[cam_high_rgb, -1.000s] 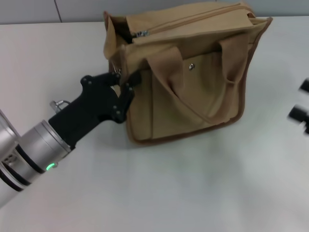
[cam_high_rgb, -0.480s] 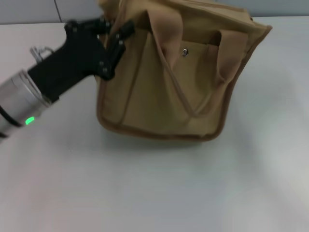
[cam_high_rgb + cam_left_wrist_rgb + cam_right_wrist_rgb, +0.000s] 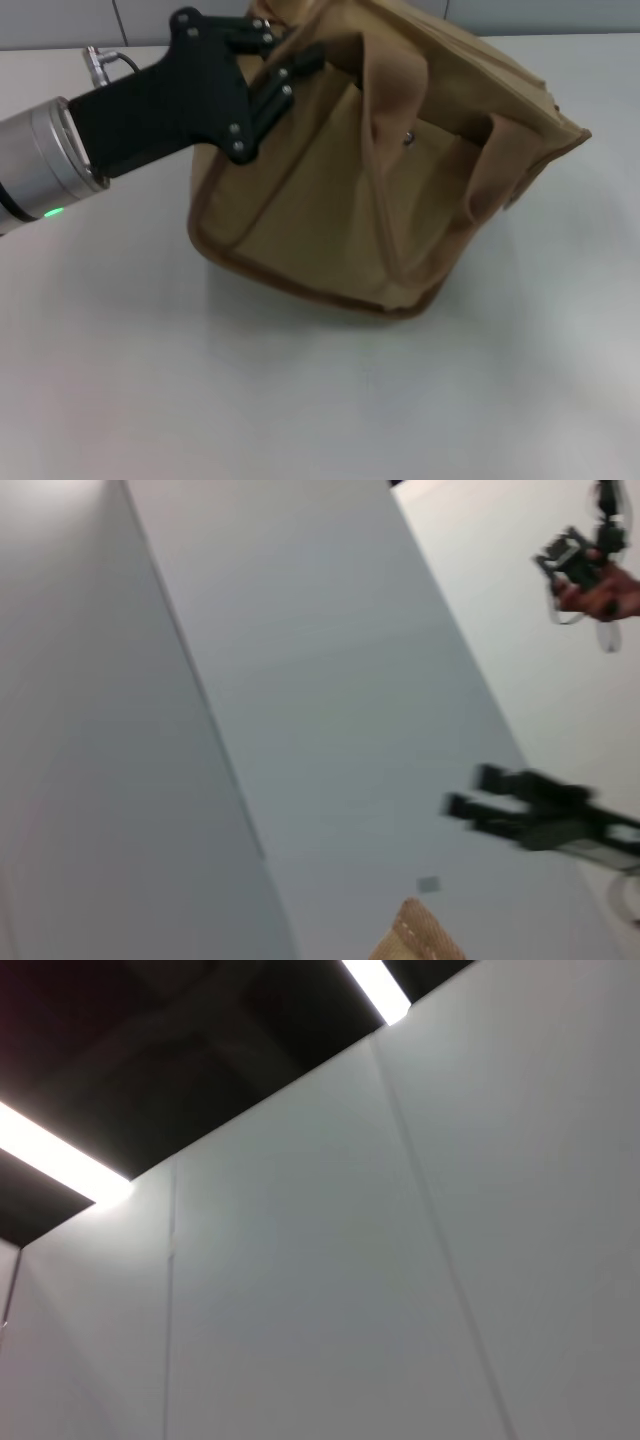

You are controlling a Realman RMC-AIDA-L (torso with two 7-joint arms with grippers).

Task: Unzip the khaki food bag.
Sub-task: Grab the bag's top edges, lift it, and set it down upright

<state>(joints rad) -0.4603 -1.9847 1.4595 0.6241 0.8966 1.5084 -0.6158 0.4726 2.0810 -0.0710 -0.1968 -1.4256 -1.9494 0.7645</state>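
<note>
The khaki food bag (image 3: 320, 210) sits tipped on the white table, its front pocket with a metal snap (image 3: 409, 137) and a wide strap handle (image 3: 385, 90) facing me. Its top zipper is hidden in the head view. My left gripper (image 3: 285, 65) is shut on the bag's upper left corner and holds that side raised. A tan scrap of the bag (image 3: 415, 938) shows in the left wrist view. Farther off in that view is a blurred dark gripper (image 3: 540, 815), the right arm's. The head view shows no right gripper.
White table (image 3: 300, 400) stretches in front of and to both sides of the bag. A grey wall panel (image 3: 320, 680) fills the left wrist view, with a person's hand holding a small dark device (image 3: 590, 565) high up. The right wrist view shows only wall and ceiling lights.
My left gripper rose with the bag's corner. The bag tipped over toward the right and its zipper top went out of sight. The right gripper left the head view.
</note>
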